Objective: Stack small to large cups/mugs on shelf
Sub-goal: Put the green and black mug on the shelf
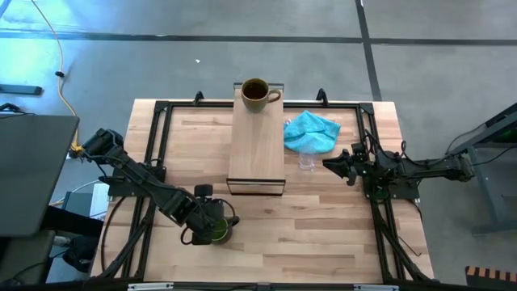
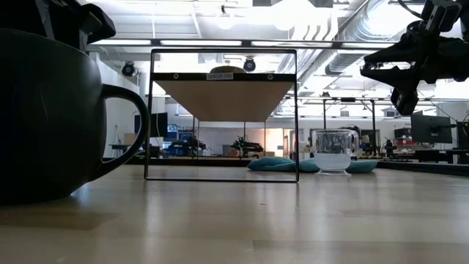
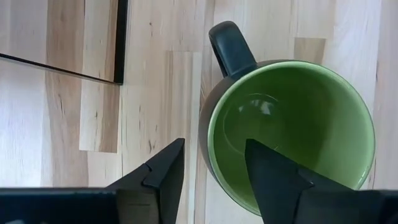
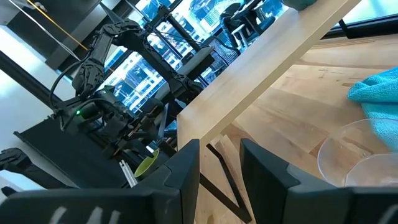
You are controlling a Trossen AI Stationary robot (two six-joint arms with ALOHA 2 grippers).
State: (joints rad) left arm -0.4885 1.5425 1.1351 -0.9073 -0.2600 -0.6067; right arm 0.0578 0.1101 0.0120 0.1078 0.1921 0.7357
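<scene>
on the wooden worktop i see my left tool straddling the rim of the dark green mug, fingers spread, one inside, one outside. brown mug sits on the shelf's far end. right tool hovers spread beside the glass cup and turquoise cloth

1. Bright, even overhead light; the bench shows only soft, short shadows
2. Low view: ceiling lights glare, and the near dark green mug is a backlit silhouette
3. Right wrist view: far windows wash out blue-white
</scene>
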